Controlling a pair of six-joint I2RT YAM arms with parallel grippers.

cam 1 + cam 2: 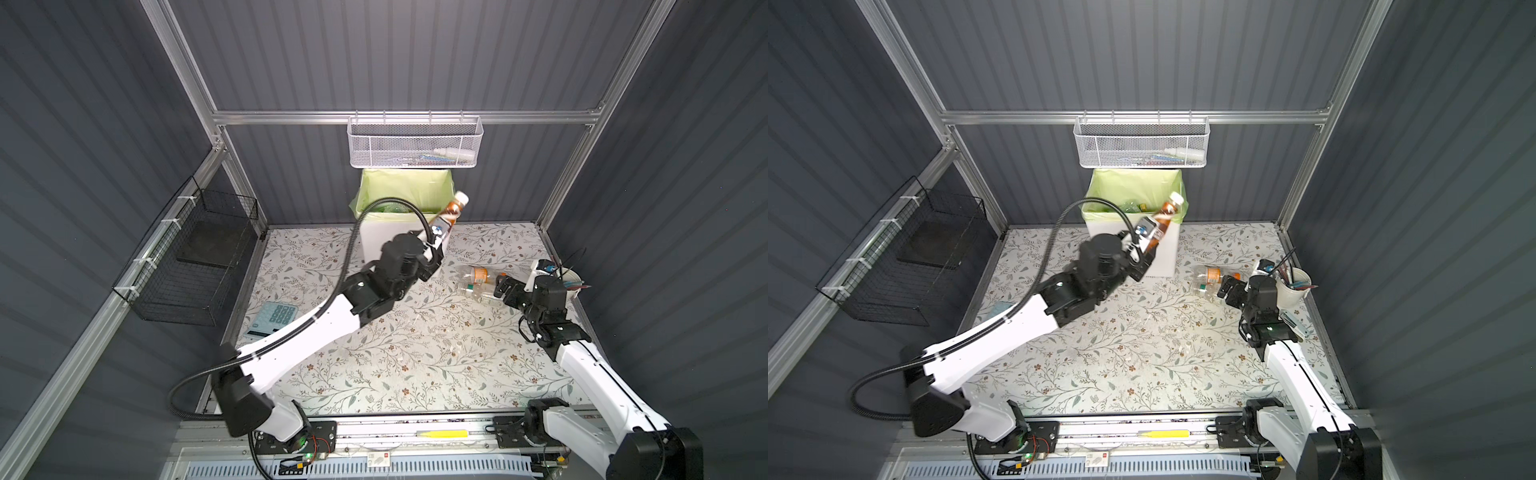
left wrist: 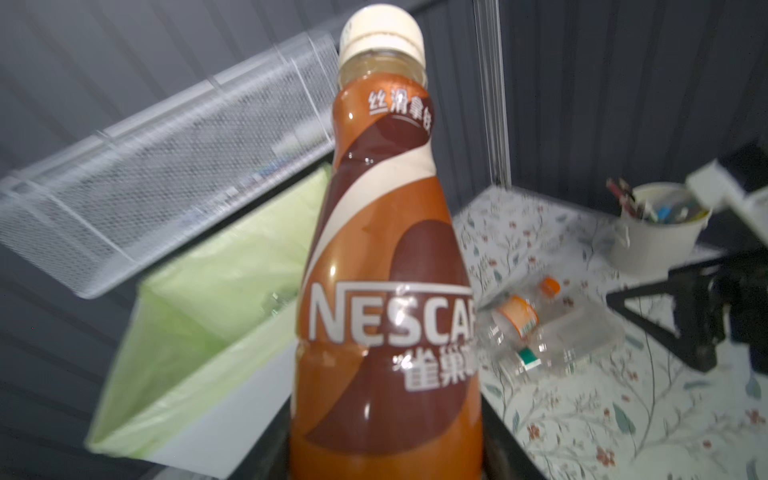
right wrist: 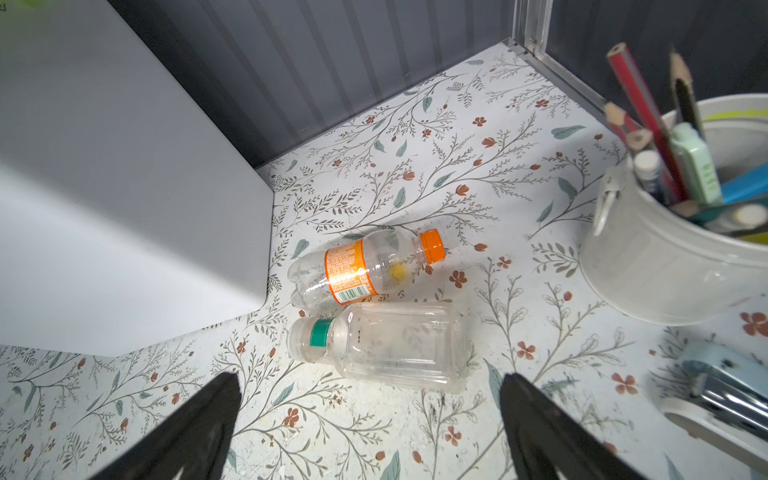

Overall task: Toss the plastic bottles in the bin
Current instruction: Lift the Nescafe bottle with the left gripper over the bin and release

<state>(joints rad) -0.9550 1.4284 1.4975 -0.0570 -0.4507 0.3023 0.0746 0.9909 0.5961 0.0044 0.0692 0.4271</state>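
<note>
Brown bottle (image 1: 448, 214) pinched in my left tool (image 1: 433, 248), tilted, cap by the bin (image 1: 376, 243) rim. My right tool (image 3: 370, 384) spread wide over orange-cap bottle (image 3: 365, 266) and clear bottle (image 3: 395, 345), touching, lying on the bench (image 1: 395, 353) beside the bin.

White "NESCAF", with "丝滑拿铁" above and "雀巢" below, on the label of the brown bottle (image 2: 386, 257)

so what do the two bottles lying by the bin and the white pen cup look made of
Orange-capped bottle: thin clear plastic, glossy; the floral mat shows through. Green-banded bottle: likewise clear plastic, moulded ridges, see-through. White cup: opaque, smooth satin white with a small side handle; painted metal or hard plastic, cannot tell which.
</note>
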